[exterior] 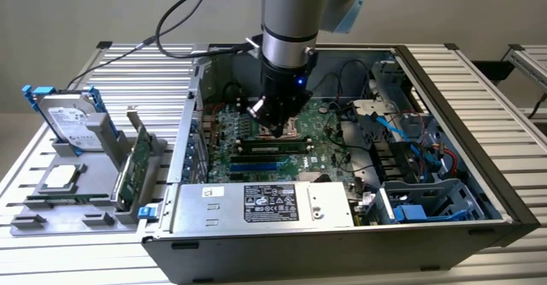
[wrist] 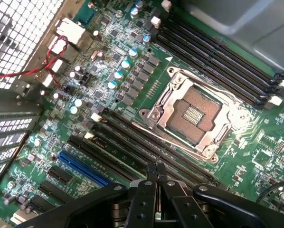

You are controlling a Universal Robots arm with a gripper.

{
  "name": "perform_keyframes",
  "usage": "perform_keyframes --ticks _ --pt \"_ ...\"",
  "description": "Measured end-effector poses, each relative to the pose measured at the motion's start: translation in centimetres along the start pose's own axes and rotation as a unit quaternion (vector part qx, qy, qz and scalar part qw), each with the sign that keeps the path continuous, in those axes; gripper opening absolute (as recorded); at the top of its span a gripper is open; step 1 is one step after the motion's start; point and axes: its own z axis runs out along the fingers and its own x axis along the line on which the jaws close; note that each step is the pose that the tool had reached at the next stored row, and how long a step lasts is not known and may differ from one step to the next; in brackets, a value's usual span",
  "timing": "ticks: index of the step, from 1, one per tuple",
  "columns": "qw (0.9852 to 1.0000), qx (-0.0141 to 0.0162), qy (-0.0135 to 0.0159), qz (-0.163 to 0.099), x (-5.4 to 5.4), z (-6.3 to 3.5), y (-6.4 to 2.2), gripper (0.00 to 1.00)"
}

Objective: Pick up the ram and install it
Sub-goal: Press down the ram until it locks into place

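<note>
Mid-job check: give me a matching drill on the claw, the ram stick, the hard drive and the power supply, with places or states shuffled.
Things:
1. black claw
2. long green ram stick with black chips
3. silver hard drive in a blue frame
4. silver power supply box with a white label

Places or states:
A. standing on the grey tray outside the dark metal computer case
B. shut, over the green motherboard
C. inside the case, along the wall nearest the exterior camera
D. along the long black slots, beside the claw

Pairs: 1-B, 2-D, 3-A, 4-C

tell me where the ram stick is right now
In the exterior view the ram lies seated in a motherboard slot inside the open computer case, just below the gripper and the CPU socket.
</note>
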Motion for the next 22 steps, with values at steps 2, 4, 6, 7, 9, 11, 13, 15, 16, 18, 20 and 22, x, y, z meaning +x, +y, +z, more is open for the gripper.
perform_keyframes --ticks 2,4,6,7,9,11,13,15,16,18,20,22 --pt "0.9999 -0.0002 -0.0008 0.015 0.00 0.00 0.00 0.11" --pt "0.9995 -0.0004 -0.0016 0.031 0.00 0.00 0.00 0.11" --pt "0.9989 -0.0006 -0.0024 0.046 0.00 0.00 0.00 0.11" --pt "0.9985 -0.0007 -0.0028 0.055 0.00 0.00 0.00 0.11" --pt "0.9975 -0.0009 -0.0037 0.071 0.00 0.00 0.00 0.11" --pt "0.9962 -0.0011 -0.0045 0.086 0.00 0.00 0.00 0.11" --pt "0.9947 -0.0013 -0.0053 0.102 0.00 0.00 0.00 0.11" --pt "0.9929 -0.0015 -0.0061 0.119 0.00 0.00 0.00 0.11" --pt "0.9919 -0.0016 -0.0066 0.127 0.00 0.00 0.00 0.11" --pt "0.9898 -0.0018 -0.0073 0.142 0.00 0.00 0.00 0.11" --pt "0.9873 -0.0020 -0.0082 0.158 0.00 0.00 0.00 0.11" --pt "0.9846 -0.0022 -0.0090 0.174 0.00 0.00 0.00 0.11"
